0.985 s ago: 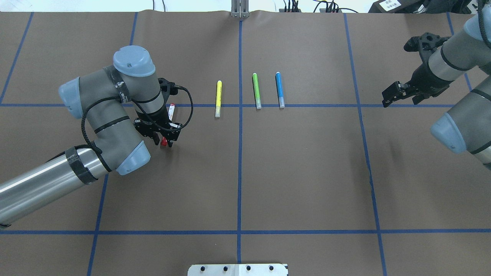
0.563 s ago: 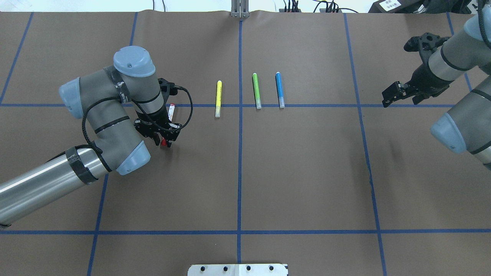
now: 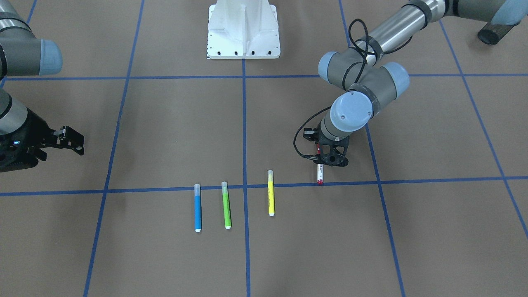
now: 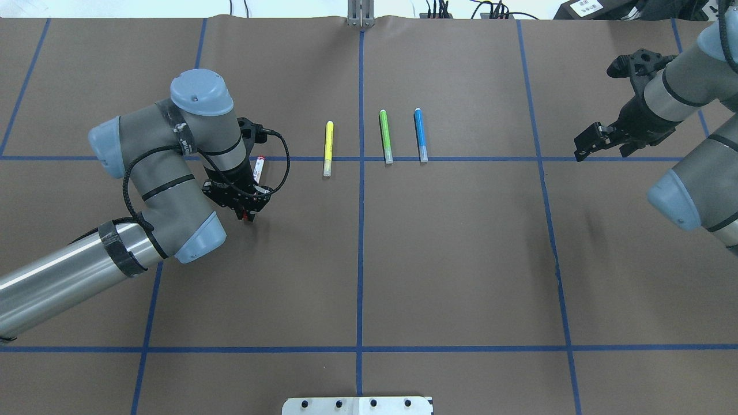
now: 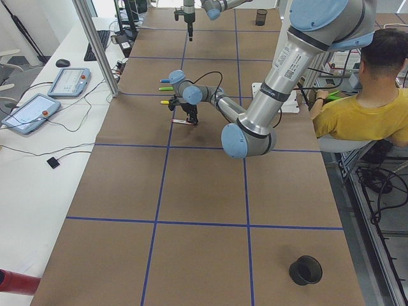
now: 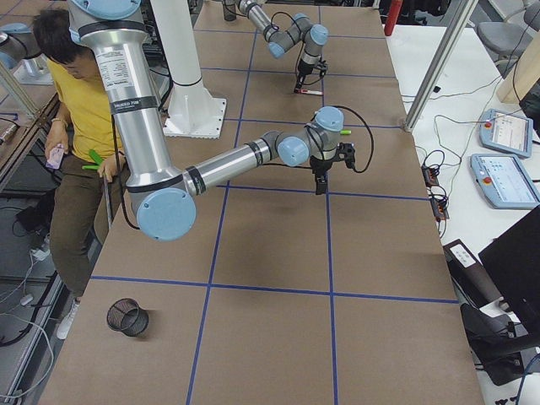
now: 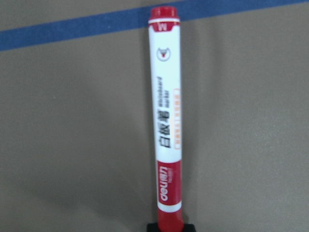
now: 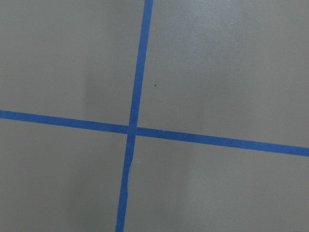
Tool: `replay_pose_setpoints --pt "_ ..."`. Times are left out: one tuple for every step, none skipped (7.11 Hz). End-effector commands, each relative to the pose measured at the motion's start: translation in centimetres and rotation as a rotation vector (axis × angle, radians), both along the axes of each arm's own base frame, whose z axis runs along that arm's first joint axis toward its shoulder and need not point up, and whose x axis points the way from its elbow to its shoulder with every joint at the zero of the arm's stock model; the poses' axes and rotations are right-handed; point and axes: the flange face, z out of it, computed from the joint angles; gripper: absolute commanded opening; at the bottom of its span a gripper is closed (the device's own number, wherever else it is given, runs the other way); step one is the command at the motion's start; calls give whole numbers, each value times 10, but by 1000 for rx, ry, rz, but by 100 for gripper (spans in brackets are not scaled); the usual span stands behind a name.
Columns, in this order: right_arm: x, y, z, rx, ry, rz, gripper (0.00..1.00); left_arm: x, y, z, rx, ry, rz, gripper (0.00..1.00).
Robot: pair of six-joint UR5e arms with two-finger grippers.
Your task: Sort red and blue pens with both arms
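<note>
The red marker (image 4: 259, 168) lies on the brown table at the left, its white printed barrel across a blue tape line. My left gripper (image 4: 247, 214) stands straight down over its red cap and is shut on it; the left wrist view shows the marker (image 7: 166, 121) running away from the fingers. The marker's far end (image 3: 319, 175) sticks out below the wrist. The blue highlighter (image 4: 420, 134) lies right of the centre line, untouched. My right gripper (image 4: 601, 151) hangs open and empty above the table, far to the right.
A green highlighter (image 4: 384, 135) and a yellow highlighter (image 4: 328, 147) lie between the red and blue pens. The white robot base plate (image 3: 243, 29) is at the table's robot side. A black mesh cup (image 6: 126, 316) and a seated person (image 5: 363, 108) are near the table ends.
The left gripper's fingers have come together on the marker's red cap, hiding most of it. The right arm and the highlighters have not moved.
</note>
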Motion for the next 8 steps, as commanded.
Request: replay_pose_setpoints --pt "0 0 -1 3 -1 1 99 -8 0 -10 18 16 -5 0" --pt "0 0 -2 6 -2 1 99 -23 -5 -19 29 29 -23 0" --pt "0 0 -5 8 -5 2 99 -49 -8 -22 36 36 -49 0" --pt "0 1 -5 10 -5 2 99 -71 8 -20 43 24 -34 0" --pt "0 1 -5 8 -5 2 99 -93 26 -32 68 3 28 0" --pt "0 1 -5 8 -5 2 99 -120 41 -45 94 -16 83 0" --pt "0 1 -5 8 -5 2 99 -151 64 -36 126 -70 125 0" --pt "0 1 -5 11 -5 1 99 -181 90 -21 153 -107 188 0"
